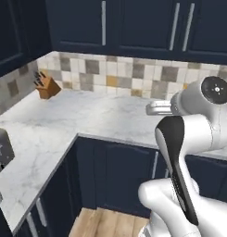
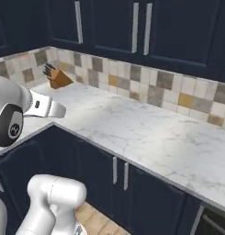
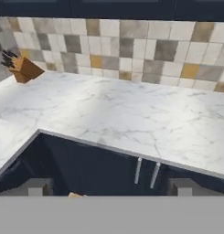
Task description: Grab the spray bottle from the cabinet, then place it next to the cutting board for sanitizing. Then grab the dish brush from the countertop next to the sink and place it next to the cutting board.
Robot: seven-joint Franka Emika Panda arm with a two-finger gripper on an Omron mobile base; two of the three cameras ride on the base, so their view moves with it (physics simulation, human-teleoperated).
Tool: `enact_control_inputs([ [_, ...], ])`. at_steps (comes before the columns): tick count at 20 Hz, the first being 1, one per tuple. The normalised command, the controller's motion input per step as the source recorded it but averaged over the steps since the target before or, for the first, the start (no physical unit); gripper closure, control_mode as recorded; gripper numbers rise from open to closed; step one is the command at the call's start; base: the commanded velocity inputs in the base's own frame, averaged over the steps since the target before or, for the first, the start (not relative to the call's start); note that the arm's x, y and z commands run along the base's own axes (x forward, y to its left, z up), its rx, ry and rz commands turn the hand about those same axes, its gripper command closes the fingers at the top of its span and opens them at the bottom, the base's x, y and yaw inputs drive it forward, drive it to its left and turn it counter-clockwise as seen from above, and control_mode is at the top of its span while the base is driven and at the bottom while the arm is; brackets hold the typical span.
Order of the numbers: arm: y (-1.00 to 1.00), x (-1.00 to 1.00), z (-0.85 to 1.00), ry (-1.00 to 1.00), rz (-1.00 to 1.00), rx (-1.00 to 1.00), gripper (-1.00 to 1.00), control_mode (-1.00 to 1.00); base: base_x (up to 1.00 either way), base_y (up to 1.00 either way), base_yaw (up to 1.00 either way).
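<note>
L-shaped kitchen corner with the arm drawn back over the base. The white marble-look desk (image 1: 82,115) with grey veins runs along two walls and meets in the far-left corner; dark navy base cabinets (image 2: 132,193) with short grey bar handles stand below it. A backsplash (image 3: 131,50) of beige, grey and ochre tiles lines the wall above the desk, and dark navy wall cabinets (image 1: 133,23) with long grey bar handles hang over it, all doors closed.

A wooden knife block (image 1: 47,86) with dark-handled knives stands on the desk in the corner, close to the backsplash. In the left base view a grey toaster (image 1: 1,150) sits at the left edge of the desk, partly cut off by the frame.

The jaws (image 3: 111,187) stand wide apart with nothing between them; the two grey fingertips (image 3: 35,187) rise at the bottom of the hand view, in front of the base cabinet doors and short of the desk edge. The white arm (image 1: 189,139) hangs level with the desk front, touching nothing. A strip of wooden floor (image 1: 110,222) shows beneath the base cabinets.
</note>
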Motion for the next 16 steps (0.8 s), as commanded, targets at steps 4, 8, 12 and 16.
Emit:
enact_control_inputs([
  [4,0.0,0.0,0.0,0.0,0.0,0.0,-1.0,1.0,0.0,-1.0,-0.63],
  [8,0.0,0.0,0.0,0.0,0.0,0.0,-1.0,1.0,0.0,-1.0,-0.63],
  [12,0.0,0.0,0.0,0.0,0.0,0.0,-1.0,1.0,0.03,-1.0,-0.5],
  [16,0.0,0.0,0.0,0.0,0.0,0.0,-1.0,1.0,0.07,-1.0,-0.01],
])
